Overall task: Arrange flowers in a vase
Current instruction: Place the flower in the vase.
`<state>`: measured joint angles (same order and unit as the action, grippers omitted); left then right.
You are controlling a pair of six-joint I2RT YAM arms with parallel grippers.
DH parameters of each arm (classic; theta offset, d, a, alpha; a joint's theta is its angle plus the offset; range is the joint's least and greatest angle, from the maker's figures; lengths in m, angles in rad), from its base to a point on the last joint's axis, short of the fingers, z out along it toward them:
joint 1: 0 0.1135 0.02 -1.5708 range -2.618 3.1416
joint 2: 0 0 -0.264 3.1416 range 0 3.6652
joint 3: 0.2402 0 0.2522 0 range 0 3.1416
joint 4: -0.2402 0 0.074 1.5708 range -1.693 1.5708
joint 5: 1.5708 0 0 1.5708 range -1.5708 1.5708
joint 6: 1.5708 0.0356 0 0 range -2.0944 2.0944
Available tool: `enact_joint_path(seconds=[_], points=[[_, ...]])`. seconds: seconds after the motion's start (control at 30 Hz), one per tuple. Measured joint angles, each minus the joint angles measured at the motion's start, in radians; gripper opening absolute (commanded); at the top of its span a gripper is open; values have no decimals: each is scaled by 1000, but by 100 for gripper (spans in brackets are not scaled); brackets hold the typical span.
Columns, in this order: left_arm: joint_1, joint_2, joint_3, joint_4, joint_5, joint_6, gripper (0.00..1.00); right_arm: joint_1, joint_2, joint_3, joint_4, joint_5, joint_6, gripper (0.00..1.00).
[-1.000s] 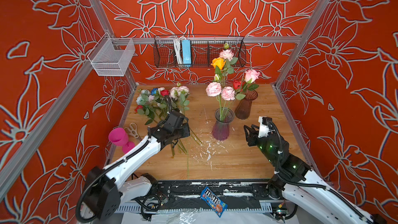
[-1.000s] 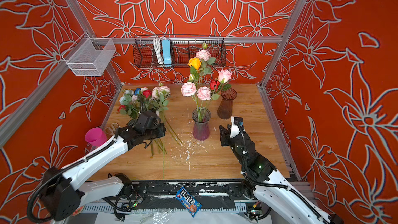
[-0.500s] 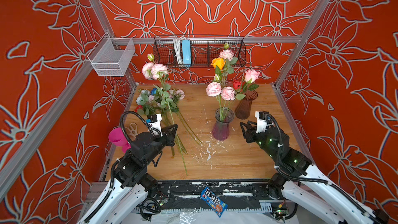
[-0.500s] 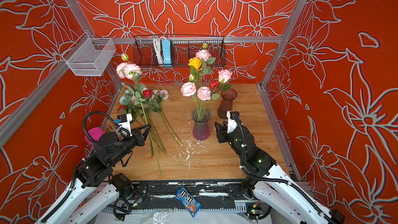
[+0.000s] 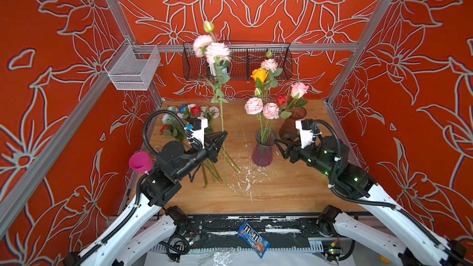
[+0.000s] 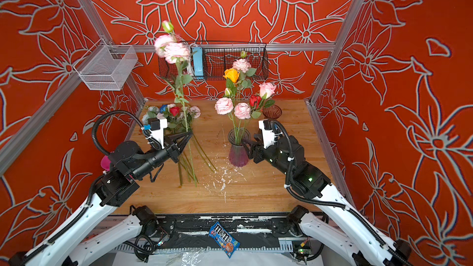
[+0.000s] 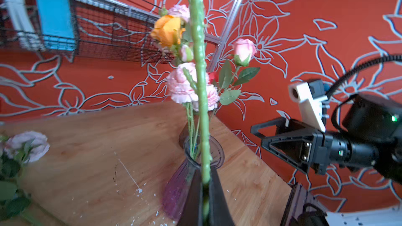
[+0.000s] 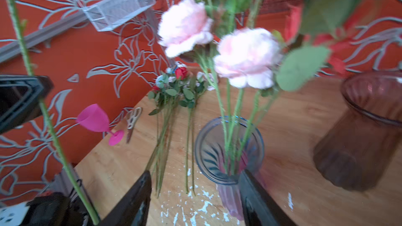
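Observation:
My left gripper (image 5: 223, 134) (image 6: 189, 134) is shut on the green stem (image 7: 201, 105) of a long flower with pink blooms (image 5: 213, 49) (image 6: 172, 49), held upright above the table, left of the purple vase (image 5: 263, 149) (image 6: 238, 150). That vase holds several flowers (image 5: 261, 106), pink and orange. My right gripper (image 5: 279, 144) (image 8: 194, 192) is open, its fingertips close beside the purple vase (image 8: 228, 148). A brown vase (image 5: 293, 121) (image 8: 359, 144) behind it is empty. More flowers (image 5: 189, 116) lie in a pile at the back left.
A pink goblet (image 5: 140, 162) and scissors (image 8: 133, 116) sit at the table's left edge. A white mesh basket (image 5: 133, 69) and a black wire basket (image 5: 238, 60) hang on the walls. A candy packet (image 5: 253, 239) lies in front. White flecks dot the wooden table (image 5: 281, 190).
My left gripper has lifted the pink flower out of the pile, stood it upright and raised it high. My right gripper has moved up to the purple vase and opened wider.

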<state>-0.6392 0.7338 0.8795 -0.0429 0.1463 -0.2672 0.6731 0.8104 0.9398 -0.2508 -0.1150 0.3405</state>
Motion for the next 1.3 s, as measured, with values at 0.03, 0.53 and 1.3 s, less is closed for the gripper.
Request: enact_joint_path(seconds=[0.03,0.53,1.3], points=[[-39,12,8,5,-5,27,0,0,19,33,3,-26,-3,64],[-201,161,77,104,-49,160,0,0,188,248,91,-407,37,56],[-204,249,111,137,-29,147,0,0,332,378,130,-467,107,21]])
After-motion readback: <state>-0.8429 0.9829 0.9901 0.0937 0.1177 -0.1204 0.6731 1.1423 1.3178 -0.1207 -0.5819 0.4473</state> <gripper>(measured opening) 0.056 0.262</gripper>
